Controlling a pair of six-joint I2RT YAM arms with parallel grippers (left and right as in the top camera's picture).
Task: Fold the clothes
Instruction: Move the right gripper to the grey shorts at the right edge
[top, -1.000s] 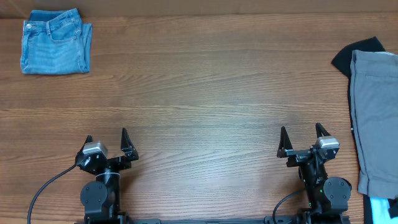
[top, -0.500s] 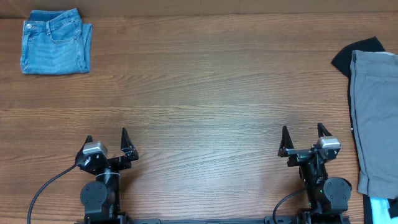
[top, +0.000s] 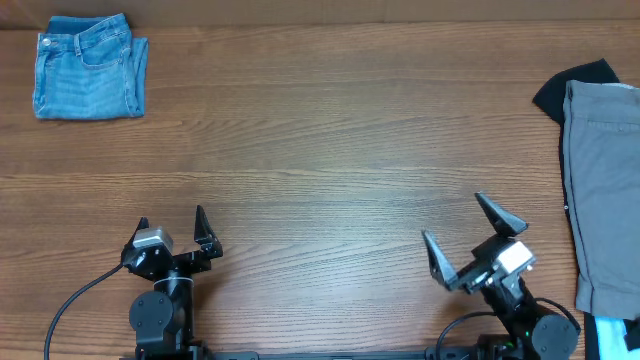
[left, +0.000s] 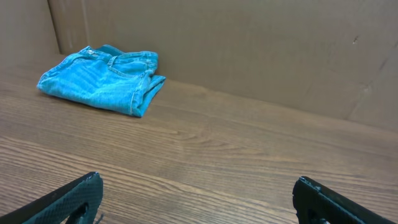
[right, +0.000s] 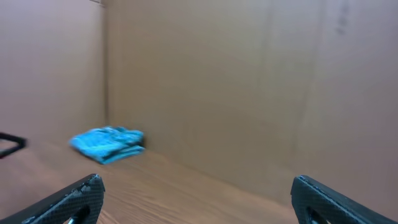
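**Holding nothing: both end effectors spread, grey shorts off to the right**

Overhead, leftmost: folded blue jeans (top: 90, 67) sit at the far left corner of the wooden surface (top: 330, 140). They are well ahead of the left end effector (top: 170, 218) and off to its left. The left wrist view agrees: the jeans lie flat on the wood, waistband end toward the cardboard wall (left: 249, 50) behind them.

Left end effector: at the near edge, pointing straight ahead. Its fingers are wide apart, with only wood grain between them. A black cable (top: 70, 300) loops away from the arm's base to the left.

Right end effector (top: 452, 216): also at the near edge, fingers wide apart and gripping nothing. It is turned to its left, aiming diagonally across the surface. Its wrist view is blurred and shows the jeans as a small blue patch far ahead and to the left, against the wall. A thin dark shape sits at that view's left edge; cannot tell what it is.

Grey shorts (top: 603, 190): to the right of the right end effector, near it but apart. They lie flat along the right edge, from beside the arm's base to well ahead of it, partly cut off by the frame. Stitched seams are visible.

A black garment (top: 570, 85) pokes out from under the shorts' far end. A pale blue item (top: 612, 335) lies at the near right corner, by the shorts' near end; cannot tell whether they touch.
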